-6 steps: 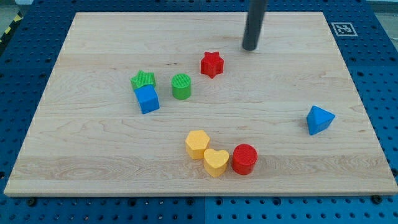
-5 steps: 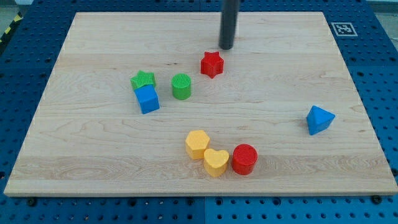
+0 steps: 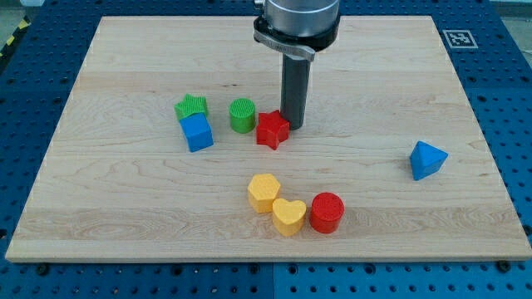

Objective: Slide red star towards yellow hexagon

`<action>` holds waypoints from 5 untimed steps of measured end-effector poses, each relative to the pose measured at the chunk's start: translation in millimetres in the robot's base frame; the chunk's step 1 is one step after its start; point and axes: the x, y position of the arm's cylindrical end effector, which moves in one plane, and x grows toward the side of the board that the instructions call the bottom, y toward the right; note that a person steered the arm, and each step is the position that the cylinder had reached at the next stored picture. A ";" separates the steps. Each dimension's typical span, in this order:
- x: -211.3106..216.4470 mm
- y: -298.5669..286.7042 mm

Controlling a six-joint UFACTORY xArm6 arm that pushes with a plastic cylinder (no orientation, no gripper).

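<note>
Now my tip (image 3: 293, 125) touches the red star's (image 3: 272, 129) right side.
Star sits mid-counter beside the green cylinder (image 3: 242, 115); the yellow hexagon (image 3: 263, 192) lies nearer, slightly left. No fingers exist.

Green star (image 3: 191, 105), blue cube (image 3: 197, 133), green cylinder (image 3: 242, 115), yellow heart (image 3: 289, 216), red cylinder (image 3: 327, 213), blue pyramid (image 3: 426, 159)

**Eight blocks on a pale wooden board**

The wooden board (image 3: 125, 216) sits on a blue pegboard bench (image 3: 33, 100). Far left, a green star (image 3: 191, 105) touches a blue cube (image 3: 197, 133); a green cylinder (image 3: 242, 115) stands just left of the red star (image 3: 272, 129). Nearer, the yellow hexagon (image 3: 264, 192), yellow heart (image 3: 289, 216) and red cylinder (image 3: 327, 212) cluster together. A blue triangular block (image 3: 426, 159) lies alone at right.
</note>
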 end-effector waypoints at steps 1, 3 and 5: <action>-12.8 0.0; -10.5 -18.7; 15.3 -23.7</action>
